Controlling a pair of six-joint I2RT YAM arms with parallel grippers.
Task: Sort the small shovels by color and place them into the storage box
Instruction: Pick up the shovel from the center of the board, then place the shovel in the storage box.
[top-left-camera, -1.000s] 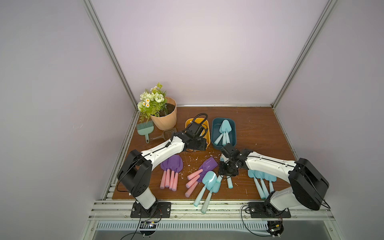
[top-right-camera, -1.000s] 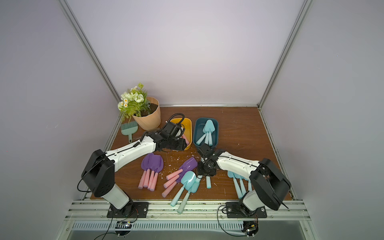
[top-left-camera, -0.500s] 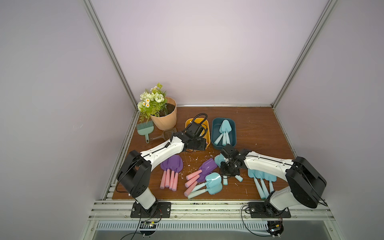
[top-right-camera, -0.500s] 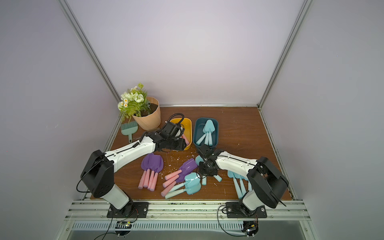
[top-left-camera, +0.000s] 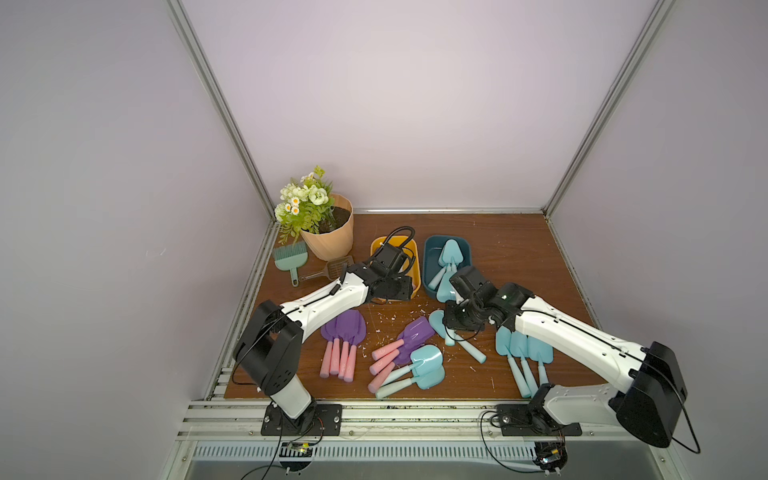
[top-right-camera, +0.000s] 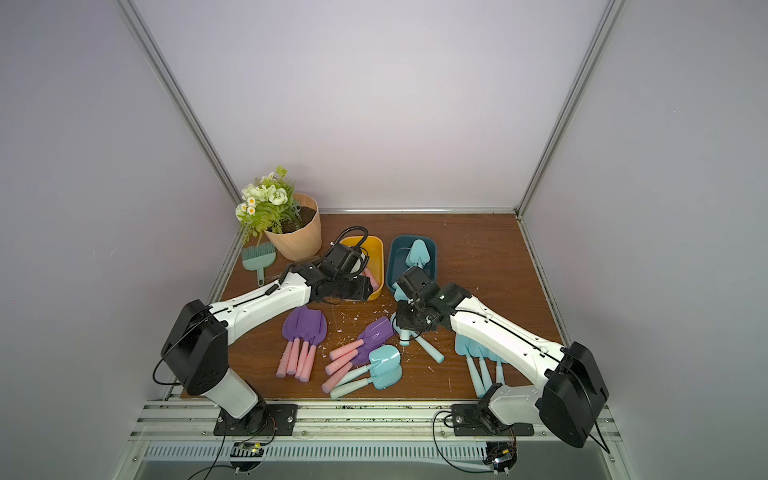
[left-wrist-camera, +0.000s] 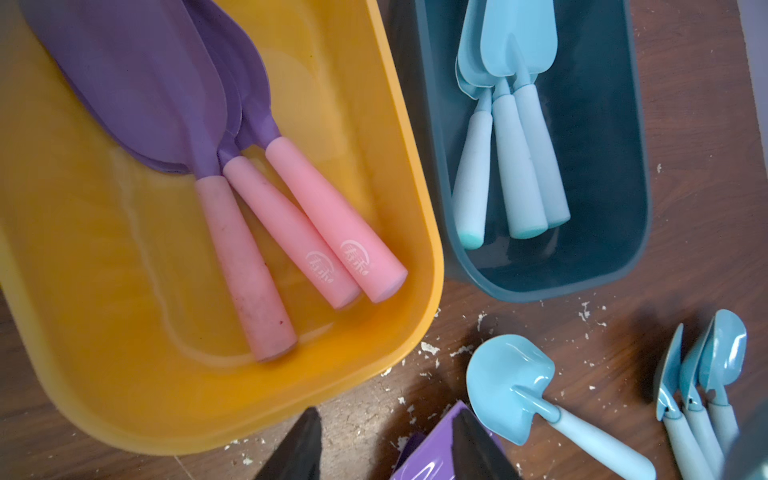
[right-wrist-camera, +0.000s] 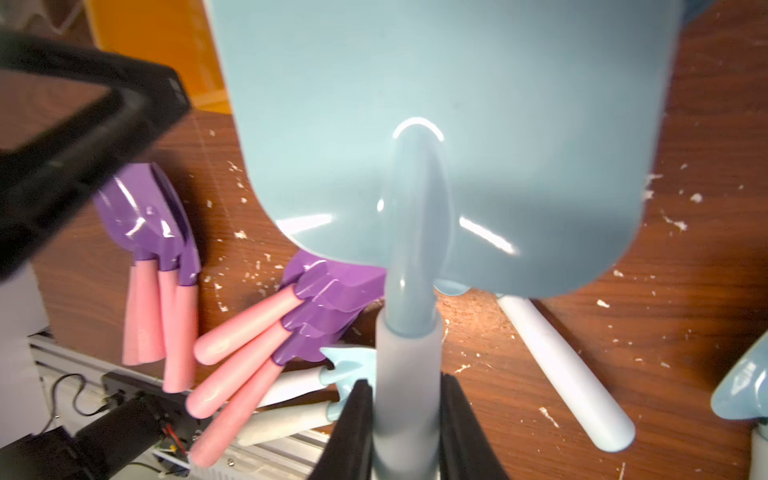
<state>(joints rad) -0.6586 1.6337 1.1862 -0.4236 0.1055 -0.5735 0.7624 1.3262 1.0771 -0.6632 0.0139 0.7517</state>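
My right gripper (right-wrist-camera: 407, 424) is shut on the handle of a light blue shovel (right-wrist-camera: 436, 124), whose blade fills the right wrist view. In a top view this gripper (top-left-camera: 457, 328) is raised over the table's middle. Left gripper (left-wrist-camera: 386, 449) is open, nothing between its fingers, just off the near wall of the yellow storage box (left-wrist-camera: 124, 332), which holds three purple shovels with pink handles (left-wrist-camera: 291, 199). The dark teal storage box (left-wrist-camera: 602, 166) holds three light blue shovels (left-wrist-camera: 515, 166). Purple stacks (top-left-camera: 345, 332) (top-left-camera: 415, 332) and blue shovels (top-left-camera: 424, 365) (top-left-camera: 519, 345) lie loose.
A flower pot (top-left-camera: 328, 237) stands at the back left, with a green brush (top-left-camera: 291, 257) and a brown slotted scoop (top-left-camera: 328, 270) beside it. White crumbs are scattered over the wooden table. The left arm's wrist (top-left-camera: 390, 266) hangs over the yellow box.
My right gripper has closed on a light blue shovel's handle. The two blue shovels near the front have swung round to lie sideways. The left arm has stayed put.
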